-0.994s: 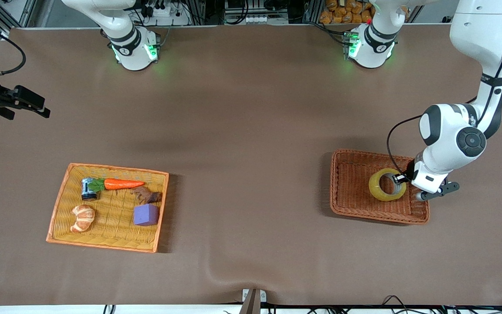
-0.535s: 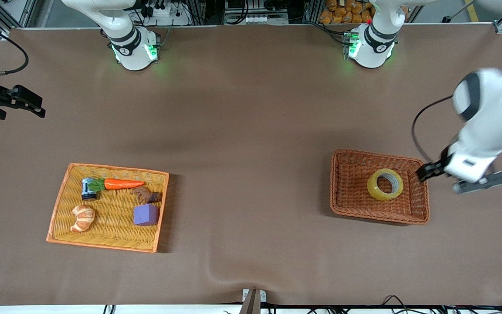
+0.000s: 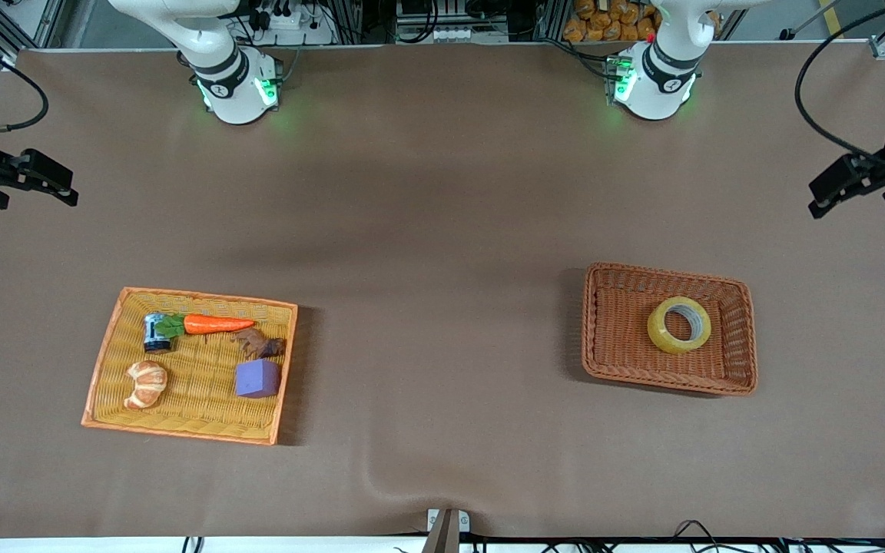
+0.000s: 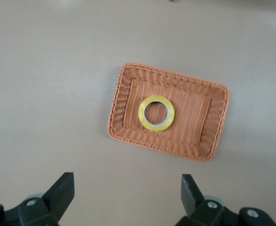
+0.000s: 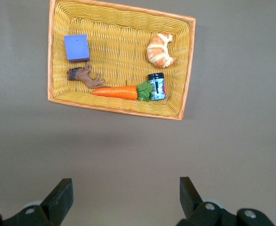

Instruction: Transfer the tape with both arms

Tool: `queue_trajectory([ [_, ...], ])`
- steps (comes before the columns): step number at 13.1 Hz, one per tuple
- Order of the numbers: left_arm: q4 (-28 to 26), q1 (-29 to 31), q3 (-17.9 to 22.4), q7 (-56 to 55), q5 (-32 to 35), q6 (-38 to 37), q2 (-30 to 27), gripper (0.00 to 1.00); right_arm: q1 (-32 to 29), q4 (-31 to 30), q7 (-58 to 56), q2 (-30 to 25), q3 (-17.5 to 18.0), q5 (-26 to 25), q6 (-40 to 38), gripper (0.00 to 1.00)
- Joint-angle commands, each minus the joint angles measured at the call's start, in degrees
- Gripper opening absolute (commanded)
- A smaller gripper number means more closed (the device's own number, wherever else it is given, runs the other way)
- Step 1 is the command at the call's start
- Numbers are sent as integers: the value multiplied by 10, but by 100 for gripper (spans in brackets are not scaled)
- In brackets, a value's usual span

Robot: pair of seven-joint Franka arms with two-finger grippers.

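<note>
Flat in the brown wicker basket lies the yellowish translucent tape roll, delivery apparently done, so left gripper and right gripper hover at table ends, jaws apart, empty.

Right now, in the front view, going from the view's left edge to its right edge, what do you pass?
Right tool → croissant → small can → carrot → purple cube → brown basket holding the tape → left tool.
</note>
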Motion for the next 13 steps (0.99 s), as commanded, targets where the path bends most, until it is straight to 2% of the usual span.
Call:
queue_trajectory([
  [1,-16,7,-4,43,-19,-11,-5,100,-3,6,-3,0,2,-5,-7,100],
  [13,-1,4,-4,42,-35,-18,13,100,-3,4,-5,2,2,-2,-5,100],
])
